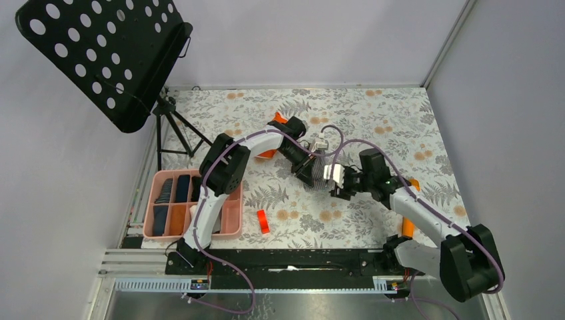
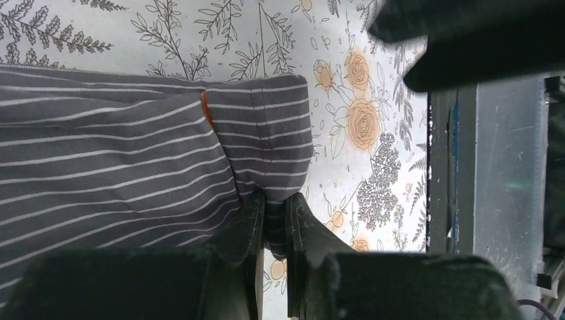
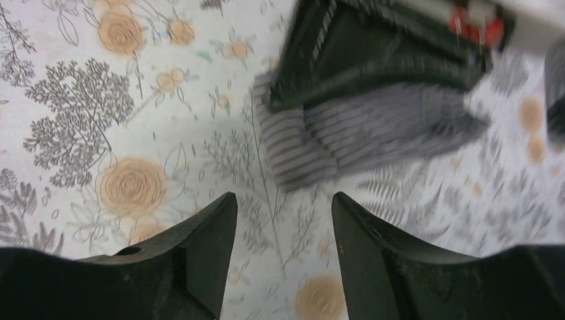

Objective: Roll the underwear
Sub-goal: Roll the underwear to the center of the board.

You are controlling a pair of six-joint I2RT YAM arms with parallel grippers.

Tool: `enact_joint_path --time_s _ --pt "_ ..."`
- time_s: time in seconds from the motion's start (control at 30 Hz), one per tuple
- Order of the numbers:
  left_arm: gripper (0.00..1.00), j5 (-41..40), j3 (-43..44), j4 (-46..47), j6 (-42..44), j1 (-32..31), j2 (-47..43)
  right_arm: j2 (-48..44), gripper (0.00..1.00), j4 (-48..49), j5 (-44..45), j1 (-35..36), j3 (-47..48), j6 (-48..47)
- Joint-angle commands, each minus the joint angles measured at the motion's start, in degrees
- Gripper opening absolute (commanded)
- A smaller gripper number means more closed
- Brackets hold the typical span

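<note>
The underwear (image 3: 393, 127) looks blurred (top hidden under the left tool (image 2: 275, 208)).

Grey underwear (image 2: 120, 167) is soft knit cloth with thin white stripes, matt; table cover (image 2: 373, 167) looks like a smooth printed sheet, low sheen. Fingers of left gripper (image 2: 275, 207) and right gripper (image 3: 284, 203) are black matt plastic, dusty and scuffed at the tips. Pink tray (image 1: 230, 233) is smooth plastic, black stand (image 1: 100, 53) is perforated sheet metal.

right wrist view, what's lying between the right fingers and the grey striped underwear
Nothing but bare floral table cover: in the right wrist view the open right fingers stand apart from the grey striped underwear.
</note>
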Motion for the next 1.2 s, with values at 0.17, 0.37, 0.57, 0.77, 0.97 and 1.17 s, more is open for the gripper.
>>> enact_joint_path --time_s 0.17,0.37,0.57,0.77,0.97,1.17 --pt "0.0 2.8 1.9 -1.2 -1.1 0.8 2.8 8.4 0.66 14.7 5.2 10.9 0.9 -9.1" --pt "0.0 2.8 2.3 -1.2 -1.2 1.0 3.3 13.9 0.68 16.9 6.8 12.3 1.0 -11.7" --pt "0.0 2.8 3.0 -1.2 -1.5 1.0 3.8 19.2 0.64 18.8 9.0 12.9 2.4 -12.1" --pt "0.0 2.6 3.3 -1.2 -1.8 1.4 3.8 21.8 0.35 13.1 7.2 12.9 6.2 -12.8" --pt "0.29 0.0 3.1 0.7 -5.7 4.7 0.3 24.9 0.02 -5.7 4.6 12.9 14.9 -11.7" --pt "0.38 -3.3 -1.0 6.6 -10.7 11.1 -10.5 30.7 0.0 -23.6 1.5 12.4 24.6 -8.5"
